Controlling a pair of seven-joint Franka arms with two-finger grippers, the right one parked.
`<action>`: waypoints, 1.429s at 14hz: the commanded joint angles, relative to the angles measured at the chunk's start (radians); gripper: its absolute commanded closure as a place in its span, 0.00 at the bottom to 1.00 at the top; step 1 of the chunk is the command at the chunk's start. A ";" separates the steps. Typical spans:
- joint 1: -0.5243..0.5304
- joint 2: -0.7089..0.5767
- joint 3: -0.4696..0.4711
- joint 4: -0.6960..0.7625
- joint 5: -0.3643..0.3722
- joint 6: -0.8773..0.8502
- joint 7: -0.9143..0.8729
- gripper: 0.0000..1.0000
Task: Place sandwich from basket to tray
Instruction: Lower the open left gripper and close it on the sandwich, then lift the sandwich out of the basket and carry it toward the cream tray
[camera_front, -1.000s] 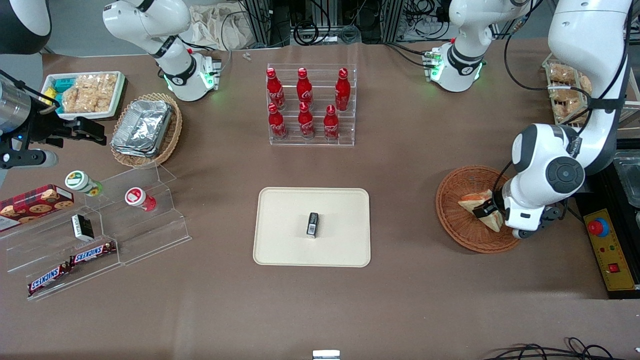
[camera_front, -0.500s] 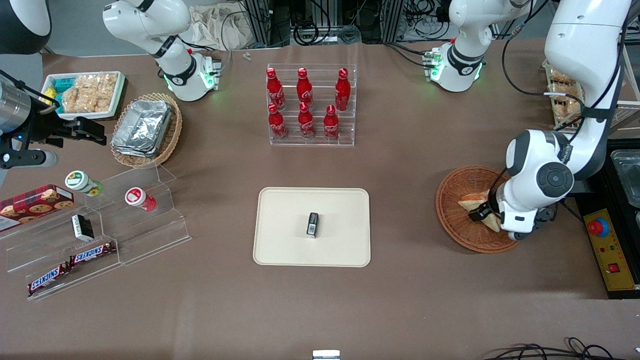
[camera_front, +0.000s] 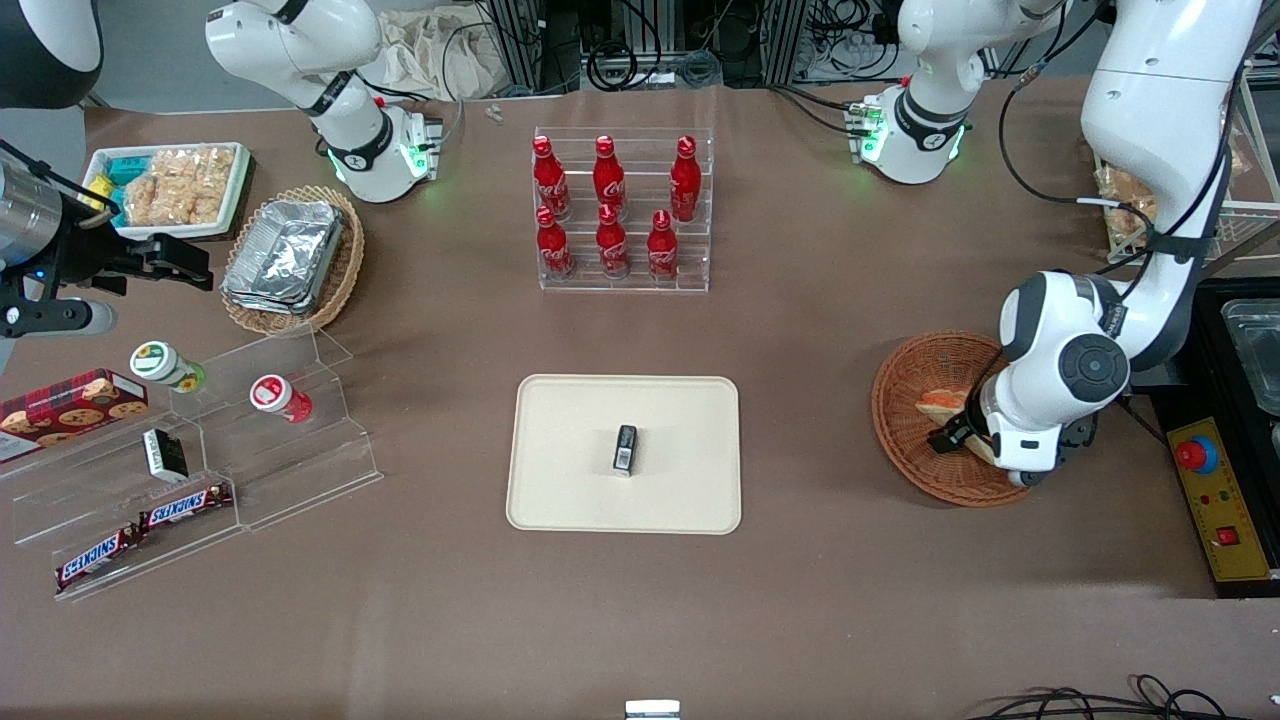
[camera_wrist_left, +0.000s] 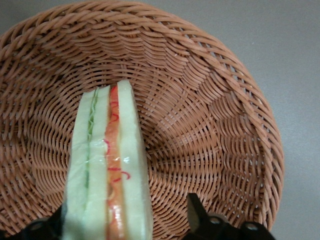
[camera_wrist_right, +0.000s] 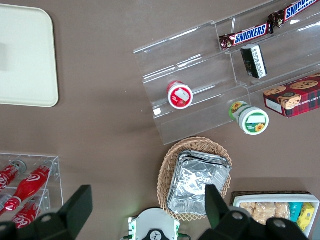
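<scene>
– Two things from the desk: where is the sandwich, and what is the gripper doing?

– From my station, the sandwich (camera_front: 940, 402) lies in the reddish-brown basket (camera_front: 905, 420), standing on its edge with the red-orange and green filling turned up toward the wrist camera. The gripper (camera_front: 955, 432) is down inside the basket, right over it.

– Has it got hold of it?

– No. On the wrist view I see the sandwich (camera_wrist_left: 107, 165) sitting between the fingers (camera_wrist_left: 200, 220), with the jaws spread wide. One finger is just beside the bread; I can't tell whether it touches. The other stands clear of it, with bare wicker (camera_wrist_left: 225, 125) showing in the gap. So the gripper (camera_wrist_left: 125, 225) straddles the wedge and grips nothing.

– And the tray?

– The cream tray (camera_front: 570, 480) sits flat near the middle of the table, well apart from the basket, toward the parked arm's end from it. A small dark packet (camera_front: 625, 448) lies near its centre.
</scene>
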 joint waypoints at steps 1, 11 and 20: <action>-0.005 -0.007 0.003 -0.009 0.039 0.018 -0.034 0.77; -0.006 -0.087 -0.020 0.182 0.056 -0.269 -0.014 1.00; -0.008 -0.076 -0.201 0.608 -0.054 -0.689 0.195 1.00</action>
